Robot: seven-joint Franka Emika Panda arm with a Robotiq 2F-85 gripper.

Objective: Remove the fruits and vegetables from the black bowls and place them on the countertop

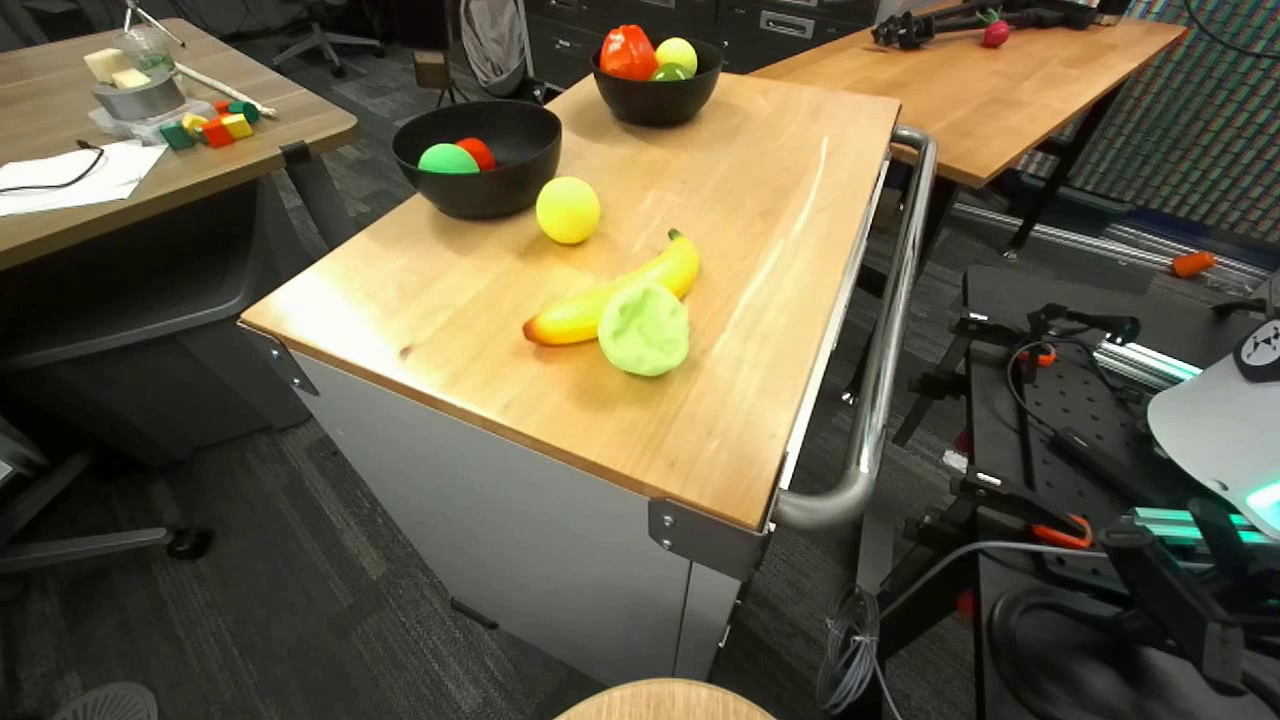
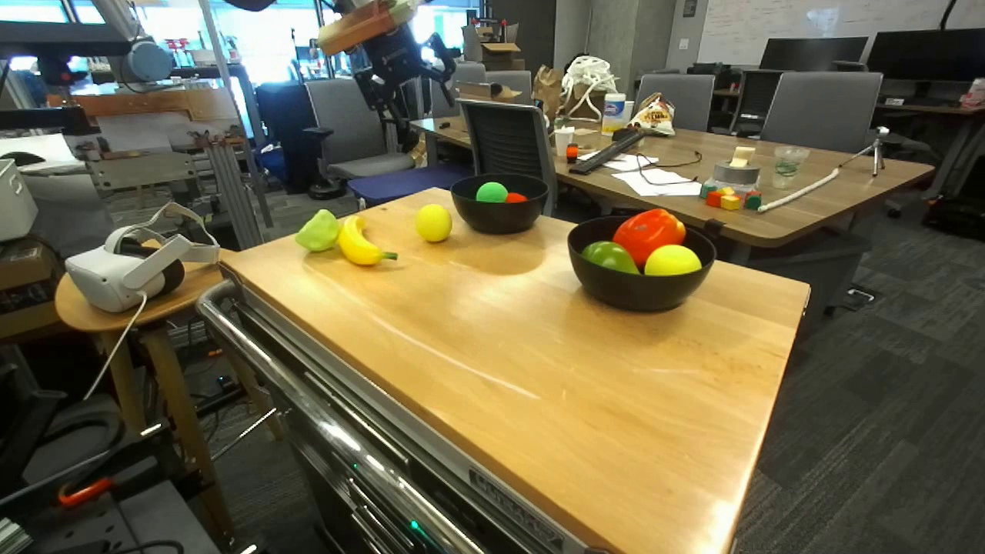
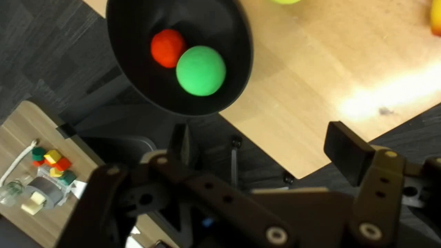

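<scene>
On the light wood countertop point(image 1: 740, 180) stand two black bowls. The black bowl point(image 3: 227, 27) under the wrist view holds a green ball point(image 3: 201, 70) and a red piece point(image 3: 167, 48). In the second black bowl point(image 2: 642, 294) lie a red pepper-like piece point(image 2: 649, 237), a green round piece point(image 2: 608, 256) and a yellow one point(image 2: 672, 261). Bare wood carries a yellow ball point(image 1: 568, 211), a banana point(image 1: 585, 312) and a pale green cabbage point(image 1: 645, 335), which overlaps the banana in that view. My gripper point(image 3: 263, 146) is open and raised above countertop level, nothing between its fingers.
A metal rail handle point(image 1: 890, 350) runs along one countertop side. A separate desk point(image 1: 60, 85) bears toy blocks point(image 1: 217, 125) and tape point(image 1: 143, 97). A stool point(image 2: 85, 312) with a white headset point(image 2: 123, 273) stands close by. Another wooden desk point(image 1: 1000, 90) sits behind.
</scene>
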